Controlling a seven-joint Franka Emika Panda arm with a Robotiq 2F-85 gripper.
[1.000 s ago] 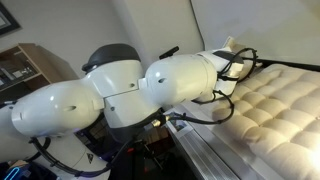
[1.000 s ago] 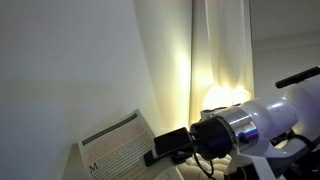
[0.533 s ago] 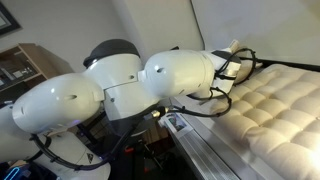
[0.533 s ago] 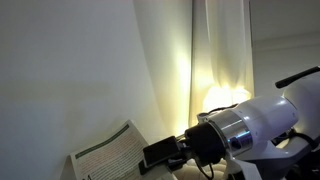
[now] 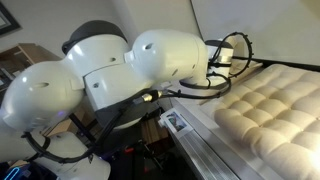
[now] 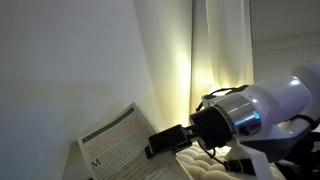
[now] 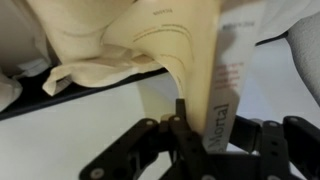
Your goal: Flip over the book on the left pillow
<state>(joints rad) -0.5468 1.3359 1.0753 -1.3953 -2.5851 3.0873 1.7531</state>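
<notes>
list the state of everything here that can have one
book: held by one edge, tilted up steeply, printed face showing, not lying flat
gripper: shut on the book's edge
cream pillow: creased, lying behind the book in the wrist view
curtain: drawn, lit from behind
quilted mattress: lying flat

In an exterior view the camera sits right behind the arm (image 5: pixel 130 65), facing past its white joints to quilted bedding (image 5: pixel 275 110). In an exterior view it sits low beside the arm's far end (image 6: pixel 260 105), facing a curtain (image 6: pixel 190 50). Both share the arm and the bedding. The wrist view rides the arm, very close to the book (image 7: pixel 225 85).
</notes>
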